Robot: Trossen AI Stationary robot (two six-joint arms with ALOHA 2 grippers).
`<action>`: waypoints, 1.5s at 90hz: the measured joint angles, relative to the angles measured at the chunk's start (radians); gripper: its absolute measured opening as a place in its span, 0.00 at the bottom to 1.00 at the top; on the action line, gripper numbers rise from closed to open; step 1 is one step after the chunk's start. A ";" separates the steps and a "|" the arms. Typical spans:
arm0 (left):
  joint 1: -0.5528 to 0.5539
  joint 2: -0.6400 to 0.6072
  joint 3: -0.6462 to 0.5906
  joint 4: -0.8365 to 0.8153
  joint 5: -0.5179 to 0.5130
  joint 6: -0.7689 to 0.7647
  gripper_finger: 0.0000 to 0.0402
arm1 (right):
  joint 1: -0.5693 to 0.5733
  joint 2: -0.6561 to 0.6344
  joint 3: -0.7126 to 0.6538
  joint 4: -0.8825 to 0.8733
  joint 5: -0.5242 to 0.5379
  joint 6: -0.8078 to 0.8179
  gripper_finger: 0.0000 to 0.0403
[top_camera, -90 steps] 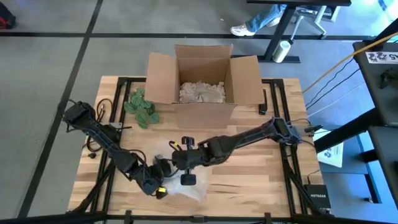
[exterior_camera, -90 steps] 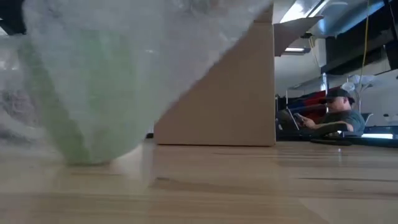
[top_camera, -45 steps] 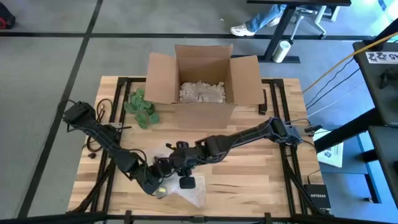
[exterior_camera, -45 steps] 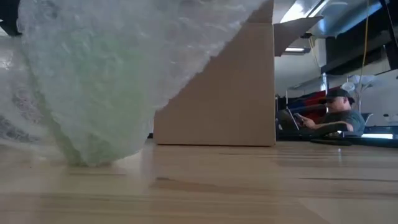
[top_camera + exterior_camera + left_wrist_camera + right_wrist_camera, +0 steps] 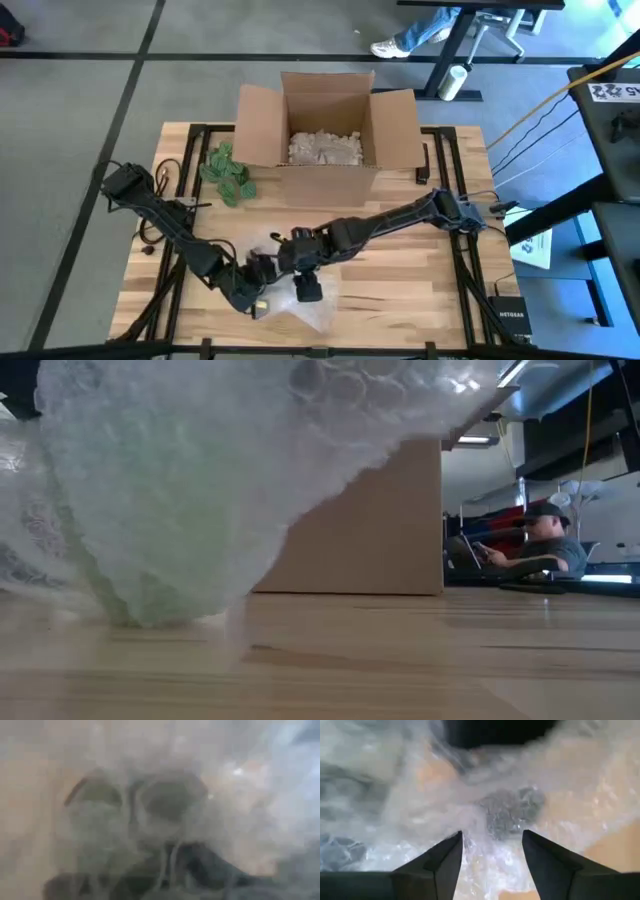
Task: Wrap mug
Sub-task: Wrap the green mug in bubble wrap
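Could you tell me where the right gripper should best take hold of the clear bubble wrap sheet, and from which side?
Probably the loose edge of the clear bubble wrap sheet bunched up on the wooden table, taken from above: the right gripper hovers there, open.

An open cardboard box point(image 5: 328, 128) of pale packing filler point(image 5: 325, 148) sits on the table point(image 5: 420, 290). Green leafy sprigs point(image 5: 228, 173) lie beside the box; a seated person point(image 5: 535, 545) is beyond it.

Two dark, slim jointed arms with black cables along them; the right tool point(image 5: 490, 865) has two black, wedge-shaped fingers point(image 5: 440, 865).
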 joint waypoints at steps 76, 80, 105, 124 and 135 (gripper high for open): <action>0.001 -0.001 0.000 -0.002 0.001 0.001 0.00 | 0.002 -0.121 0.000 -0.260 0.256 0.107 0.48; 0.001 -0.001 0.000 -0.002 0.001 0.001 0.00 | 0.002 -0.132 0.000 -0.246 0.255 0.108 0.48; 0.001 -0.001 0.000 -0.002 0.001 0.001 0.00 | 0.027 -0.152 0.000 -0.198 0.229 0.138 0.48; 0.001 -0.001 0.000 -0.002 0.000 0.002 0.00 | 0.063 -0.118 0.001 -0.078 0.219 0.116 0.48; 0.001 -0.001 0.000 -0.001 0.000 0.003 0.00 | 0.067 -0.081 0.001 0.030 0.162 0.079 0.47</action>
